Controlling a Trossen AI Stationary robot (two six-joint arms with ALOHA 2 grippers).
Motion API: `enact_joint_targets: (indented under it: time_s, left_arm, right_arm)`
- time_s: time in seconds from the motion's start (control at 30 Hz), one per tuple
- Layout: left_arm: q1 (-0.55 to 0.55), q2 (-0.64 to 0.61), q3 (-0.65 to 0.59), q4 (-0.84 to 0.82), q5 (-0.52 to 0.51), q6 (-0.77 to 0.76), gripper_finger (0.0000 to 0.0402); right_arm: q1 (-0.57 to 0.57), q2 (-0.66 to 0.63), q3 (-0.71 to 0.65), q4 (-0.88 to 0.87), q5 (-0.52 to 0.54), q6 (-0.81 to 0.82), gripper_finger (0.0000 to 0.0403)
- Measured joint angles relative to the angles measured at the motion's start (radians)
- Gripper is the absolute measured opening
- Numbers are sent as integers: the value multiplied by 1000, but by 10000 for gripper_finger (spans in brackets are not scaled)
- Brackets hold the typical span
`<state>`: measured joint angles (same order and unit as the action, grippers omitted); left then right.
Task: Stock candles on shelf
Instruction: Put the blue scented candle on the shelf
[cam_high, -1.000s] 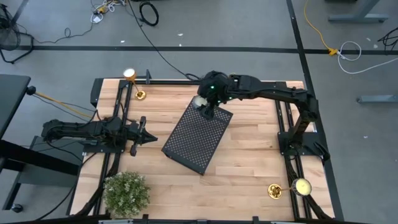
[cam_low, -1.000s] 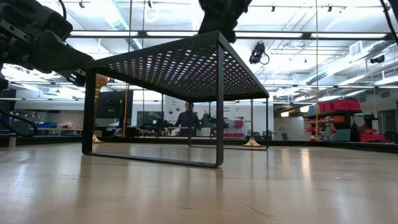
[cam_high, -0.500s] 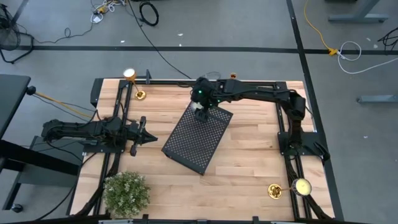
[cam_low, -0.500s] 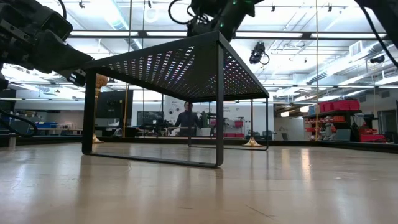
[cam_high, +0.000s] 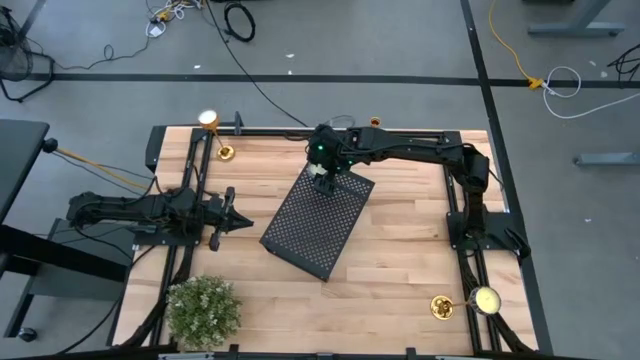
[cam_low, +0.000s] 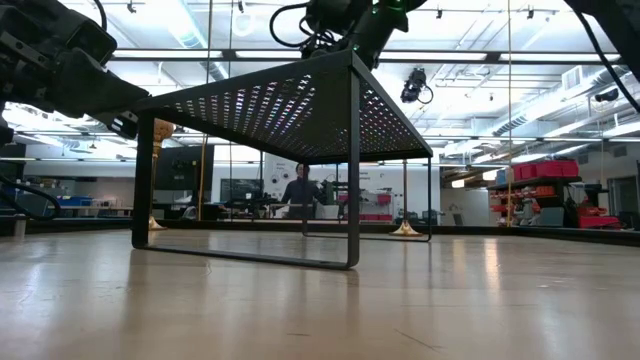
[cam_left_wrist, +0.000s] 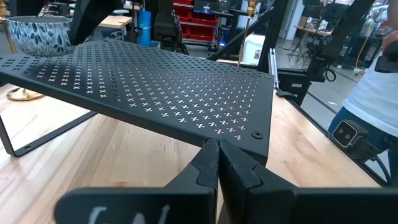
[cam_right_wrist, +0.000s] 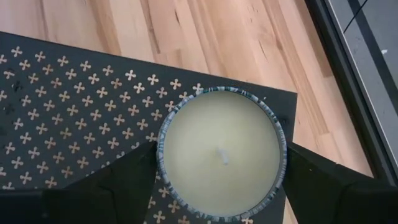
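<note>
A round candle bowl (cam_right_wrist: 221, 155) with cream wax and a blue-patterned rim sits on the far corner of the black perforated shelf (cam_high: 315, 225). It also shows in the left wrist view (cam_left_wrist: 34, 34). My right gripper (cam_high: 322, 172) is over it, with a finger at each side. Gold candlesticks stand off the shelf: one at the table's far left (cam_high: 225, 152) and one at the near right (cam_high: 441, 306). My left gripper (cam_high: 238, 222) is shut and empty, left of the shelf. My right gripper comes from above, pointing down, and has the candle bowl between its two fingers. One finger (cam_right_wrist: 124, 177) is against the rim (cam_right_wrist: 163, 146) on one side and the other finger (cam_right_wrist: 323, 183) against the opposite side. The bowl stands upright on the shelf's corner.
A bushy green plant (cam_high: 203, 310) stands at the near left corner. A small brass piece (cam_high: 375, 122) sits at the table's far edge. The shelf (cam_low: 300, 95) stands on thin legs with open room beneath. A person (cam_left_wrist: 379, 93) stands beyond the table.
My right gripper has gone a little toward the table's left edge and down onto the shelf's far corner, then kept still. The pale candle that showed beside it is now partly hidden under the wrist in the high view.
</note>
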<state>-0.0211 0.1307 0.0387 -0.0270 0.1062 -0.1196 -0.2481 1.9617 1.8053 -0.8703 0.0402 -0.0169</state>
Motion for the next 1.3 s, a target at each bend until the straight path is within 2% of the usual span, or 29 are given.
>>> enact_joint_targets:
  time_s: [1.3]
  left_arm:
    - [0,0,1,1,0,0,14]
  right_arm:
    - [0,8,-2,6,4,35,300]
